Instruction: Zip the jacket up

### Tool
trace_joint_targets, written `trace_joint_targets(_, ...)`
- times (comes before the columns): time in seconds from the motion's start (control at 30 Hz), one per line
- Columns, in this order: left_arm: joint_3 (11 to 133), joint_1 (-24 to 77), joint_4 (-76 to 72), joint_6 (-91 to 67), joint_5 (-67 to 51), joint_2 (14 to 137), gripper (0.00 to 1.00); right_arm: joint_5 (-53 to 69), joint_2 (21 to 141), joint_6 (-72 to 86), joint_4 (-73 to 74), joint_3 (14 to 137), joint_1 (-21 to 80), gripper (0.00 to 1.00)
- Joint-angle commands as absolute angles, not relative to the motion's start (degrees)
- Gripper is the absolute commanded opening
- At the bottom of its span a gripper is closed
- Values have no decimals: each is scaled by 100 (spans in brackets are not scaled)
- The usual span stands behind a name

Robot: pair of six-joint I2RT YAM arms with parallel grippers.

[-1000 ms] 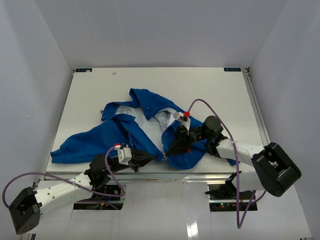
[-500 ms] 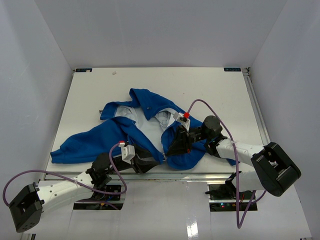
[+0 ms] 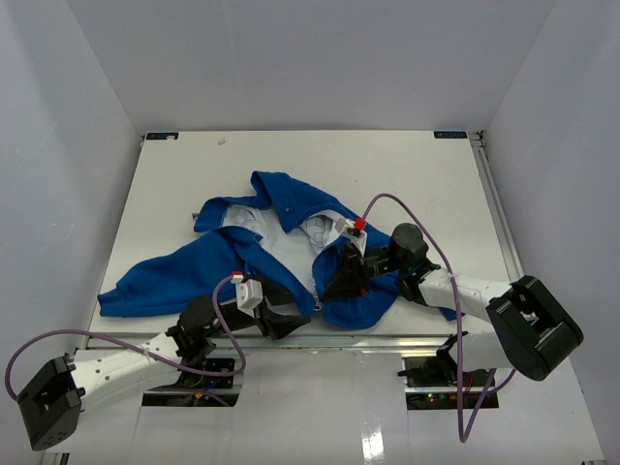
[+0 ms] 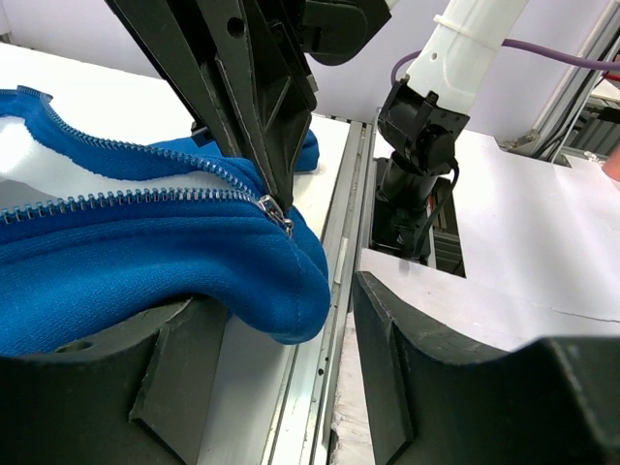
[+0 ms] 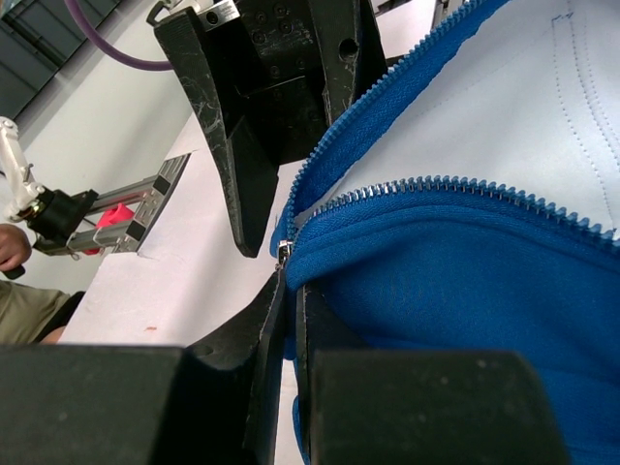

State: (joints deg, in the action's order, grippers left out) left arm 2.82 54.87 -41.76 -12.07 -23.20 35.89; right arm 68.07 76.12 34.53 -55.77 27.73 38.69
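Right fingers (image 5: pixel 254 325) tight on jacket (image 5: pixel 465 291) zipper (image 5: pixel 284 250)

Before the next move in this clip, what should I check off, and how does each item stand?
1. Right hand shut on the zipper slider at the jacket hem: ok.
2. Both rows of teeth meet at the slider: ok.
3. Pin fully seated in the slider: cannot tell.
4. Left hand gripping the hem to anchor it: not ok; its jaws stand open around the fold.
5. Zipper path ahead lying flat: cannot tell; the arms hide part of it from above.
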Motion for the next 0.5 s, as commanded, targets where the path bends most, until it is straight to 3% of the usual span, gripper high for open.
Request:
trace_joint_targets(0.0, 565, 5484, -4184, -1270, -2151, 3733, 65, 6724, 7559, 3245, -5513, 2848, 3928, 8)
trace_joint_targets(0.3, 861, 5484, -3964, -1266, -1872, 4087, 64, 6697, 7541, 3041, -5256, 2900, 3973, 8)
trace_joint_targets(0.47, 738, 5484, -4152, -1139, -2091, 4025, 48, 6683, 7491, 2970, -5144, 2900, 3979, 8)
